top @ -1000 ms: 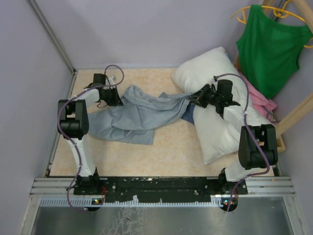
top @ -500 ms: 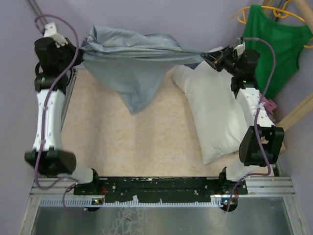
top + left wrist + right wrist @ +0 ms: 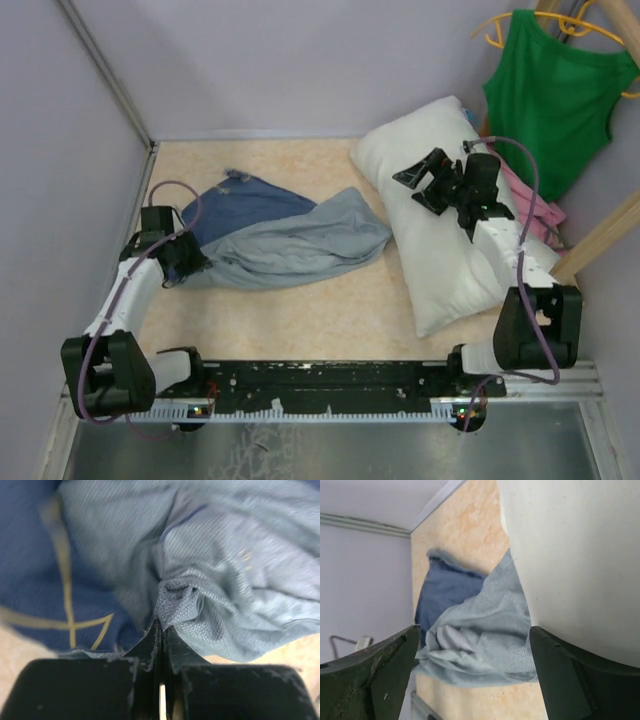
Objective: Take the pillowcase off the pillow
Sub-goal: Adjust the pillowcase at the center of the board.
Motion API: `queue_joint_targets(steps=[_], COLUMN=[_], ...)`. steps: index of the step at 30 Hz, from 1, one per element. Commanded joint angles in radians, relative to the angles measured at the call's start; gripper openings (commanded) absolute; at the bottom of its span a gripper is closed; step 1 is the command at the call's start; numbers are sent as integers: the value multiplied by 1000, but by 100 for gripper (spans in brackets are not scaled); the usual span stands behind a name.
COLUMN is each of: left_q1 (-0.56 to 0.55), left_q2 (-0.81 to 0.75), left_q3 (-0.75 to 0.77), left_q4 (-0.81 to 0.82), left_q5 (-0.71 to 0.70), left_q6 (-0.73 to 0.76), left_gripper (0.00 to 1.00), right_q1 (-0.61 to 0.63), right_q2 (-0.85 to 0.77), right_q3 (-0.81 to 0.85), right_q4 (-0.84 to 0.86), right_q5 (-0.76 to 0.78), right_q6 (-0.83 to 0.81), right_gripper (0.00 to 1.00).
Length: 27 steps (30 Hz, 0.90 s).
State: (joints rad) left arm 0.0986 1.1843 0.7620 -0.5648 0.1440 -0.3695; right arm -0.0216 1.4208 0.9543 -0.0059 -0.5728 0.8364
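Note:
The pillowcase [image 3: 300,245] lies crumpled on the table's left half, pale grey-blue on top with its darker blue face [image 3: 240,200] showing behind. It is off the pillow [image 3: 450,270], a plump white cushion lying along the right side. My left gripper [image 3: 185,262] sits low at the cloth's left end. In the left wrist view its jaws [image 3: 162,630] are shut on a pinched fold of the pillowcase [image 3: 225,580]. My right gripper [image 3: 415,188] hovers over the pillow's upper part, open and holding nothing. Between its spread fingers [image 3: 385,675] the right wrist view shows pillowcase [image 3: 480,635] and pillow [image 3: 570,555].
A green tank top [image 3: 555,95] hangs on a yellow hanger at the back right, above a pink garment [image 3: 535,205] and a wooden rack [image 3: 600,240]. Walls close in the left and back sides. The arm bases stand on the black rail [image 3: 320,380] at the near edge.
Half a second ago both grippers held the pillowcase stretched high in the air. Now it lies on the table, the right gripper has let go and opened, and both arms have come down.

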Motion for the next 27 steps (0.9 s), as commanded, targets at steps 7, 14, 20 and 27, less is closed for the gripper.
queue_joint_targets(steps=[7,14,20,27], left_q1=[-4,-60,-181,-183], left_q2=[-19,-101,-164,-312], left_q3=[112,-34,-96,-244], left_q4=[-27,-21,-90,-125], left_q5=[80,145,85,84], left_q6=[69,-54,-309,-465], left_gripper=[0,0,0,0], right_q1=[495,808,901,946], right_q2=[40,546,839,912], right_q3=[424,920,1135,1120], right_q4=[-197,-348,-426,-447], right_q5=[532,297,180,158], right_q6=[-314,-384,-343,-360], right_gripper=[82,85,81,67])
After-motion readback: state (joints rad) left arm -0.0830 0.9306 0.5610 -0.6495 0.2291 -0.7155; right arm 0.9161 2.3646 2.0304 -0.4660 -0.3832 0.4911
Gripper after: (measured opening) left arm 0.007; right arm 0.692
